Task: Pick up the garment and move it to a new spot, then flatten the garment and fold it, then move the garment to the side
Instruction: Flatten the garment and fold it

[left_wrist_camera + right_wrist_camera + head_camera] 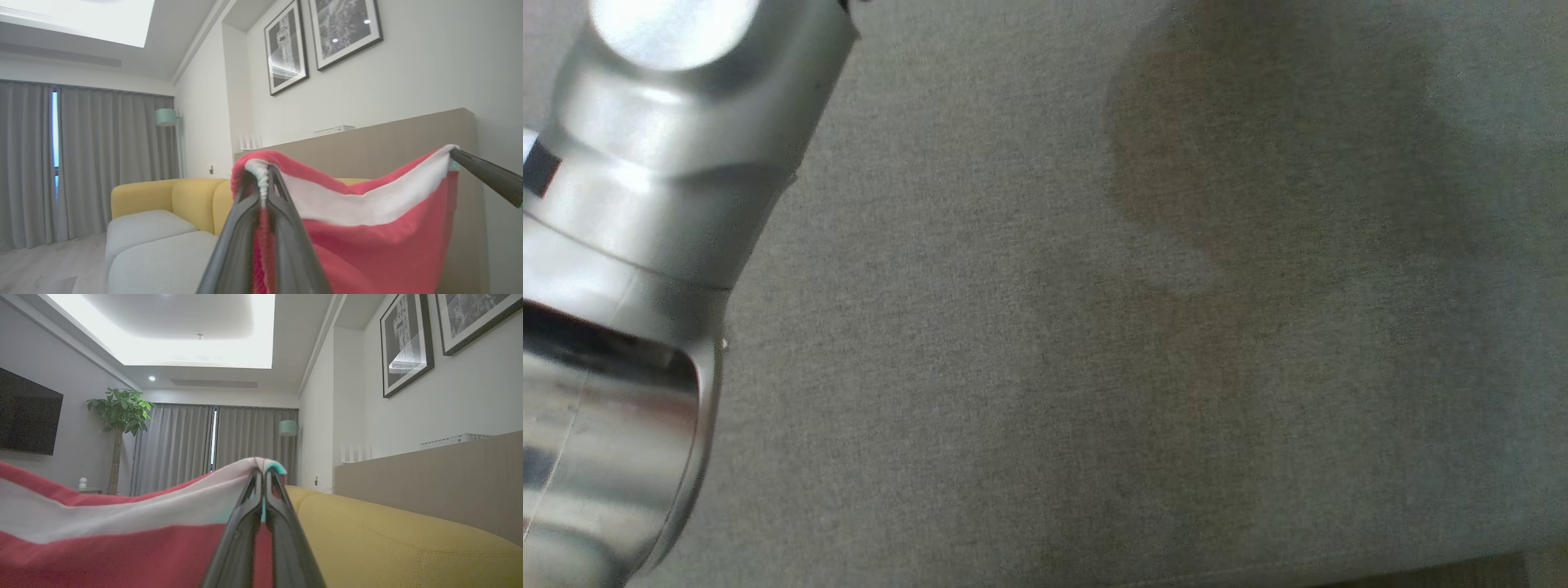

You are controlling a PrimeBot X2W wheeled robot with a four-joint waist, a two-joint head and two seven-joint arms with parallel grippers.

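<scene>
The garment (380, 228) is red with a white band along its upper edge, and it hangs stretched in the air between my two grippers. My left gripper (261, 173) is shut on one top corner of it. The opposite top corner is pinched by my right gripper (453, 157), whose dark finger reaches in from the right edge of the left wrist view. Seen from the right wrist, the right gripper (263, 473) is shut on the garment (122, 531), which spreads away to the left. My pale left forearm (637, 245) fills the left side of the head view.
A grey fabric seat surface (1094, 367) lies below the head camera. A yellow sofa back (388, 535) and a tan headboard panel (367, 159) stand behind the garment. Grey seat cushions (155, 253), curtains, a floor lamp and a potted plant (120, 412) are farther off.
</scene>
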